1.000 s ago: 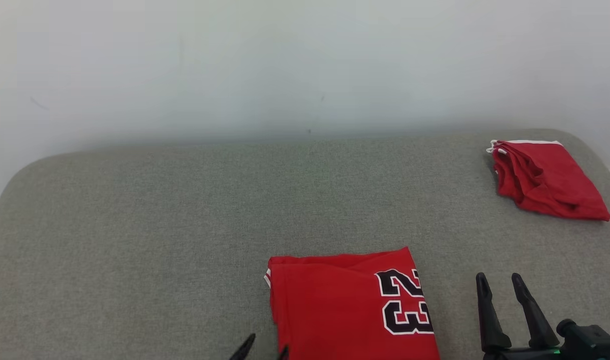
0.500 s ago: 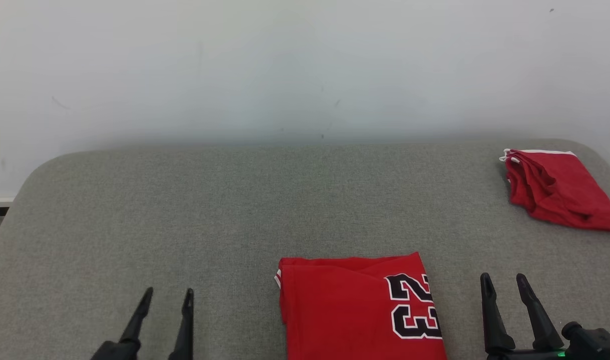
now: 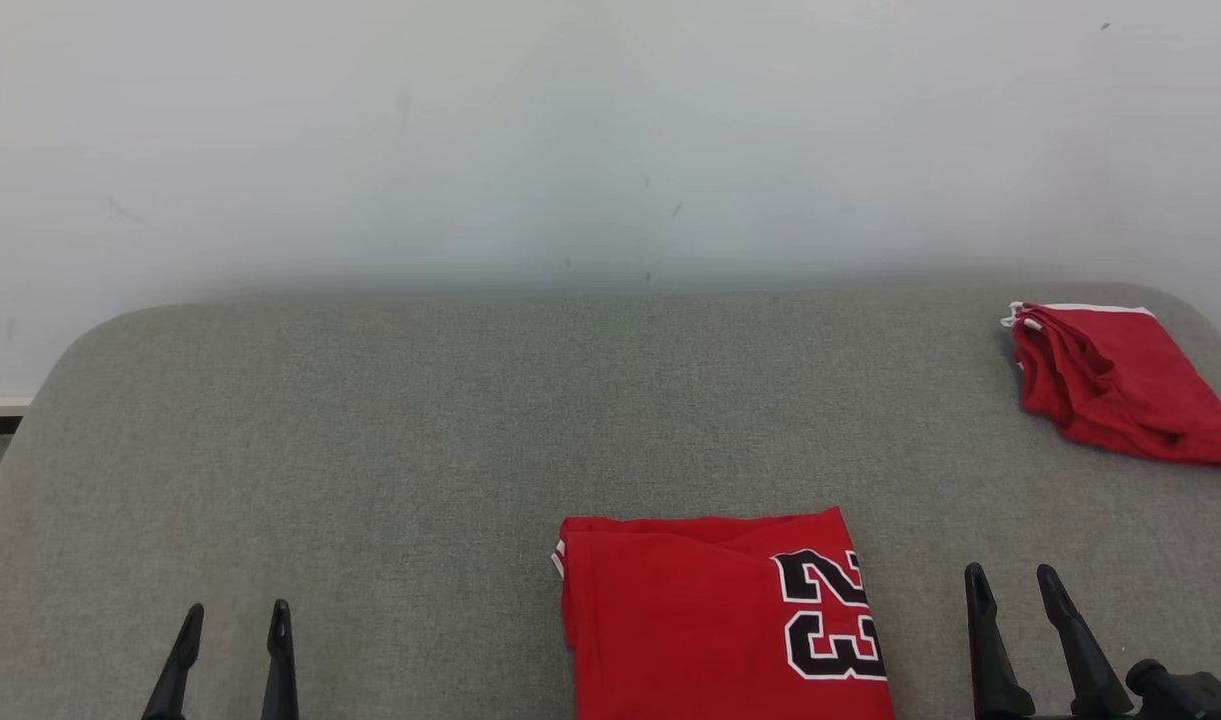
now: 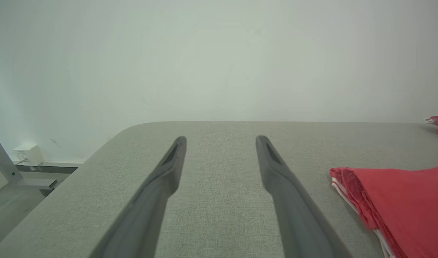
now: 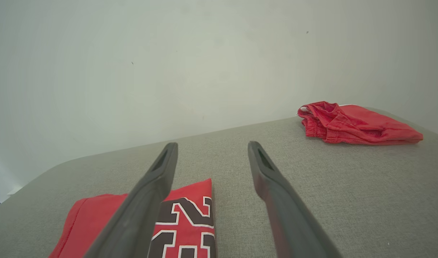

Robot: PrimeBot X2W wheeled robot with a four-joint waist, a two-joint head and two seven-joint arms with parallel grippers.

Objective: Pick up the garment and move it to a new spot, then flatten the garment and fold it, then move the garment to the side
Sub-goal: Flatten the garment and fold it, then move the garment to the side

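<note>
While the grey cloth-covered table spreads wide, the folded red garment numbered 23 lies at its near edge, a smaller red bundle sits at the far right corner, and the left tool and right tool flank the garment, both released and empty.

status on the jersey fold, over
Left pincer open, empty. Right pincer open, empty. Folded jersey lies flat between them. Second red garment far right, apart.
</note>
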